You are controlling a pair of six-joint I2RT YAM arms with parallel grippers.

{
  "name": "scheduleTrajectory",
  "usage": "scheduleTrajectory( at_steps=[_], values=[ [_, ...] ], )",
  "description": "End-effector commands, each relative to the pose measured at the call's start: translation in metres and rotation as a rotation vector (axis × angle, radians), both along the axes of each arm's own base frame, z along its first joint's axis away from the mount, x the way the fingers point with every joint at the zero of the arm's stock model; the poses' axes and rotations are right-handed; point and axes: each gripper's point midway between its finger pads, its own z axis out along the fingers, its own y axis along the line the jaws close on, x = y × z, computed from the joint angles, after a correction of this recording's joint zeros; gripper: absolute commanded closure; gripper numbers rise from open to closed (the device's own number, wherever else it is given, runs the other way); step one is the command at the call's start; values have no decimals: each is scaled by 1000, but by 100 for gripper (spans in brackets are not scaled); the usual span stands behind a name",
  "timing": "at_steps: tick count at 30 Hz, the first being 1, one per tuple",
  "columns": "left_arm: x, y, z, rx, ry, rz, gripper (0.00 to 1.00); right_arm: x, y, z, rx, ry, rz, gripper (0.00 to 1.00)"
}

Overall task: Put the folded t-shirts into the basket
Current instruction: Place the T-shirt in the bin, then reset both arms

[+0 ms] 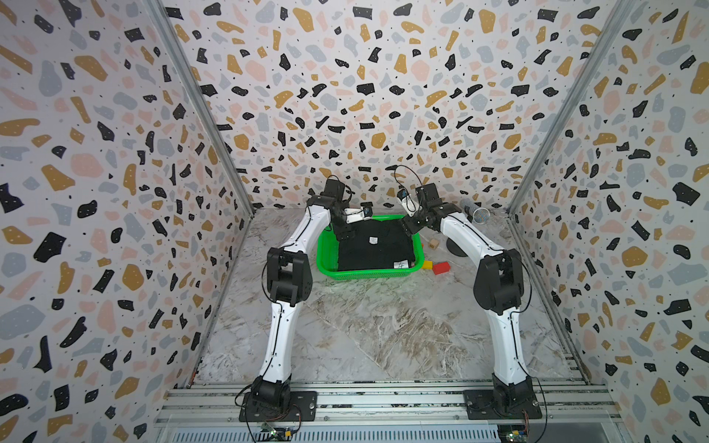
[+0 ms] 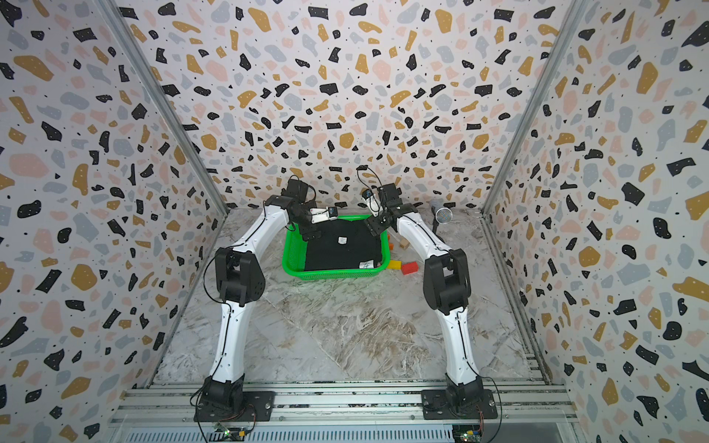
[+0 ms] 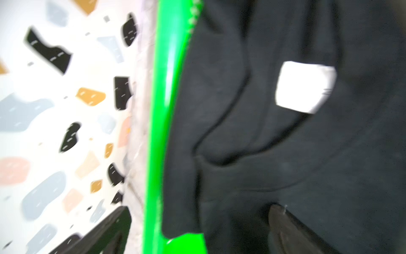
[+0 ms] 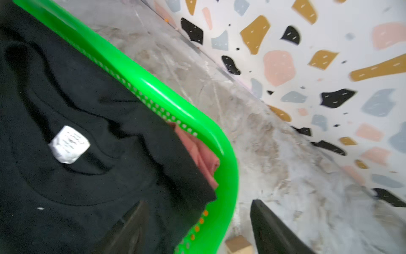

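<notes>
Left gripper (image 3: 200,207) and right gripper (image 4: 197,201) fingers stand spread and empty, straddling the basket (image 1: 364,273) rim where the black t-shirt (image 1: 368,253) lies atop the pink t-shirt (image 4: 204,158); risk: on withdrawal a finger snags cloth or rim, dragging the stack askew.

You get bright, even light in both top views, with soft shadows and wide-angle stretch toward the edges. Ahead of the left pincer (image 3: 200,207) everything smears: the basket (image 3: 169,72) rim glares and the white tag (image 3: 305,86) blows out. Beside the right pincer (image 4: 197,203) the black t-shirt (image 4: 87,110) swallows detail, and the wall (image 4: 329,66) beyond stays fairly sharp.
</notes>
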Motion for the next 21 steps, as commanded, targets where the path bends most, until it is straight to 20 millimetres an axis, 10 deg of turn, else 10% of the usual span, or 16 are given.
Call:
scheduleTrajectory(
  at_steps=[1, 10, 16, 21],
  values=[
    [23, 13, 71, -57, -172, 197, 0, 0, -18, 85, 66, -141, -122, 5],
    [-9, 69, 177, -258, -288, 686, 0, -62, -38, 193, 318, -348, -173, 0],
    [-71, 105, 171, -407, -111, 936, 0, -123, -90, 219, 344, -490, -312, 0],
    [-123, 135, 130, -580, -47, 1007, 0, -180, -131, 192, 227, -586, -343, 0]
  ],
)
